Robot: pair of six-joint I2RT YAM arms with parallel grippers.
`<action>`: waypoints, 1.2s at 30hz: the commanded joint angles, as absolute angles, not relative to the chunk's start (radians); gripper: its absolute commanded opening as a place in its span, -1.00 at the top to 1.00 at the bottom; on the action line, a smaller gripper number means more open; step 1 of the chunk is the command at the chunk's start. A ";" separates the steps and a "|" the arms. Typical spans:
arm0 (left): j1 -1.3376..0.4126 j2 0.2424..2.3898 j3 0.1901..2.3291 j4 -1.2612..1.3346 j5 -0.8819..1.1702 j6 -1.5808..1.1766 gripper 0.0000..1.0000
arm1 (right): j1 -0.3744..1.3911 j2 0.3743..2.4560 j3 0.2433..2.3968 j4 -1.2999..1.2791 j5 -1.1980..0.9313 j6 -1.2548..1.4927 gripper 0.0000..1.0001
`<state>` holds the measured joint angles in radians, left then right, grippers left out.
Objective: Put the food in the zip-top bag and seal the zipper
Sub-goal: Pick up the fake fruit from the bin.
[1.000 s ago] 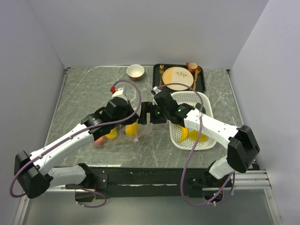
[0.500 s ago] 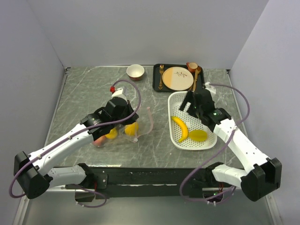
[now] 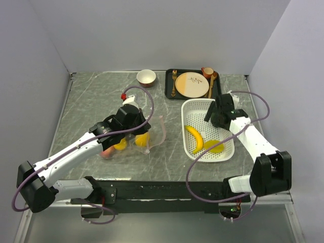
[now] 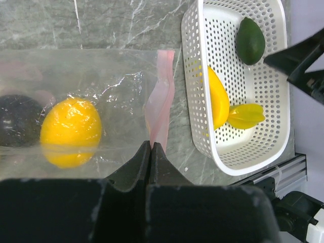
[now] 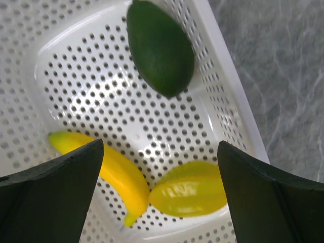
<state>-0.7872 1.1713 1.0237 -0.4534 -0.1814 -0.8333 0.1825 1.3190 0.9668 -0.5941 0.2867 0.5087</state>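
The clear zip-top bag [image 3: 132, 143] lies at mid table with an orange fruit [image 4: 71, 132], a dark purple ball [image 4: 17, 120] and other fruits inside. Its pale pink zipper [image 4: 161, 104] stands up at the mouth, facing the basket. My left gripper [image 4: 151, 144] is shut on the zipper strip's near end and also shows in the top view [image 3: 142, 129]. My right gripper [image 5: 160, 147] is open and empty above the white basket [image 3: 188, 109], also seen from above [image 3: 216, 115]. Below it lie a yellow banana [image 5: 109, 169], a yellow-green piece [image 5: 190, 190] and a dark green fruit [image 5: 161, 48].
A black tray [image 3: 169, 81] with a beige plate [image 3: 192, 84], cutlery and a brown cup stands at the back. A small bowl [image 3: 146, 77] sits to its left. Grey walls close in both sides.
My right arm has pulled away from the bag's mouth and swung right, over the basket. My left gripper has kept its hold on the bag's edge.
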 commanded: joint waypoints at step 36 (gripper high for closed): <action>-0.792 1.118 1.043 -0.457 -0.207 -0.828 0.98 | 0.083 1.721 1.216 -0.479 0.244 0.361 -0.75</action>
<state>-0.7872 1.1378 1.0233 -0.4763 -0.2066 -0.8322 0.0898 1.6936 1.1667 -0.5079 0.2195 0.3729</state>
